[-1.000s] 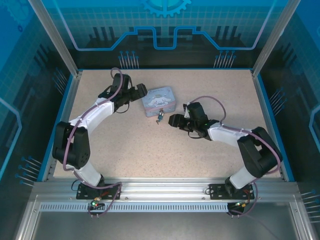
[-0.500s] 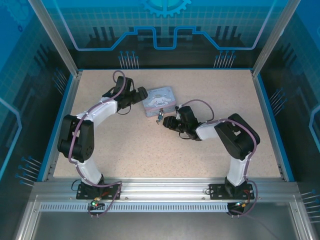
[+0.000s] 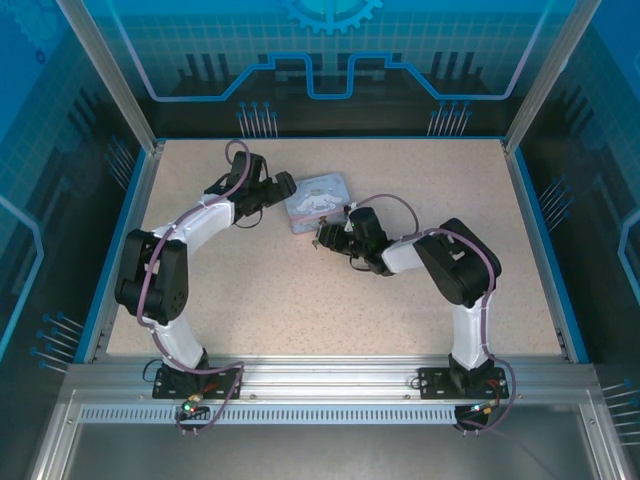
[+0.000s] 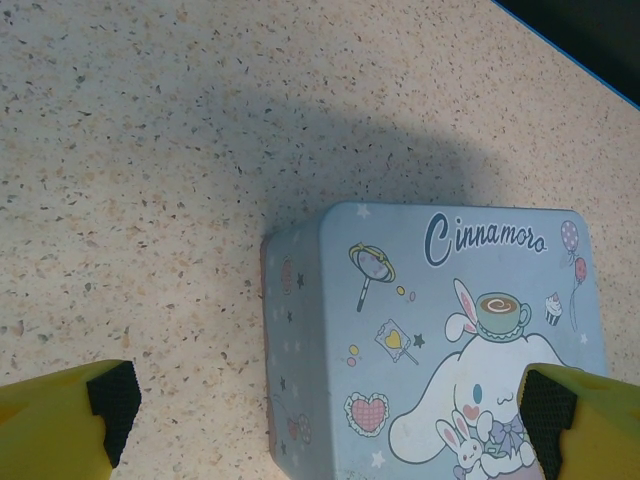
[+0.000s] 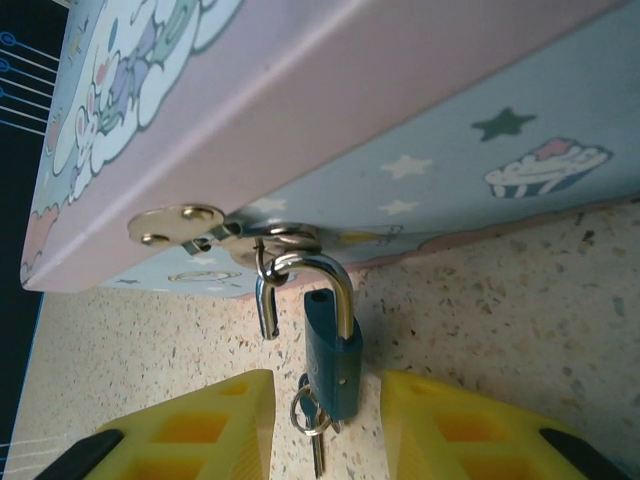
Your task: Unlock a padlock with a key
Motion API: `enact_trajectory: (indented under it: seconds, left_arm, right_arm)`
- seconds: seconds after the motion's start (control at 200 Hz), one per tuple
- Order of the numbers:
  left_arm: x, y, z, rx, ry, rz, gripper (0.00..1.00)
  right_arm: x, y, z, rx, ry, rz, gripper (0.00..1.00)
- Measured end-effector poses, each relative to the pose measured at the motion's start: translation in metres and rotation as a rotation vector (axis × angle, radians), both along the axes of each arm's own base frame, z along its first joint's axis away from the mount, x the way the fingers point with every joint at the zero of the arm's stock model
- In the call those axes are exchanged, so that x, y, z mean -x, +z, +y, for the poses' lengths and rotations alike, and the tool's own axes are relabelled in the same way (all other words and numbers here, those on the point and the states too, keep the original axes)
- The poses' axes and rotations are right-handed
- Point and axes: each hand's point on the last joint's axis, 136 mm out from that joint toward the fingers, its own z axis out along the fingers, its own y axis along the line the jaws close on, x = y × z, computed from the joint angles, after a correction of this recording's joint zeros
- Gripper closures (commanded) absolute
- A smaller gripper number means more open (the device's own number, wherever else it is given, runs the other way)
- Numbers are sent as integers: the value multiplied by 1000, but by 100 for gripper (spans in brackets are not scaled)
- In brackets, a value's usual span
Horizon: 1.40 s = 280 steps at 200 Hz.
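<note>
The padlock (image 5: 333, 350) has a small teal body and a silver shackle (image 5: 305, 272). One shackle leg stands out of the body, and the shackle hooks through the hasp (image 5: 185, 225) of the pale blue tin (image 5: 430, 120). The key (image 5: 314, 432) hangs on a ring at the lock's bottom. My right gripper (image 5: 325, 388) is open, a yellow finger (image 5: 200, 430) on each side of the lock body with a gap on both sides. My left gripper (image 4: 328, 405) is wide open over the tin (image 4: 440, 330), by its left end (image 3: 285, 190).
The tin (image 3: 318, 200) lies at the middle back of the speckled table (image 3: 300, 300). A blue rim (image 3: 130, 230) and metal posts border the table. The right arm's (image 3: 450, 265) elbow is folded up well to the right of the tin.
My right gripper has moved left to the tin's front, its fingers narrowing on both sides of the padlock. The left arm shifted slightly, then stayed still, jaws wide.
</note>
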Motion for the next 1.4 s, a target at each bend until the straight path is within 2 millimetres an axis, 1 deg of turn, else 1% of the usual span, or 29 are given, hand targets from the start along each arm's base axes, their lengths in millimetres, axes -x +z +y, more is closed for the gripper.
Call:
enact_trajectory:
  seconds: [0.285, 0.555, 0.82, 0.945, 1.196, 1.261, 1.401]
  left_arm:
    - [-1, -1, -2, 13, -9, -2, 1]
    - [-3, -4, -3, 26, 3, 2, 1]
    - [-3, -6, -5, 38, 1, 9, 1]
    - [-3, -6, -6, 43, -3, 10, 1]
    - [-4, -12, -6, 42, -2, 19, 1]
    - [-4, -12, -6, 44, 0, 19, 1]
    - [-5, -11, -7, 55, 5, 16, 1]
  right_arm:
    - [3, -1, 6, 8, 16, 4, 66]
    - [2, -2, 9, 46, 18, 0, 66]
    - [-4, -4, 13, 68, 4, -9, 65]
    - [-8, -5, 16, 70, -1, -16, 67]
    - [-9, -7, 15, 85, -14, -21, 80]
    - [-10, -7, 15, 80, -20, -19, 82]
    - [-10, -6, 15, 70, -22, -26, 93]
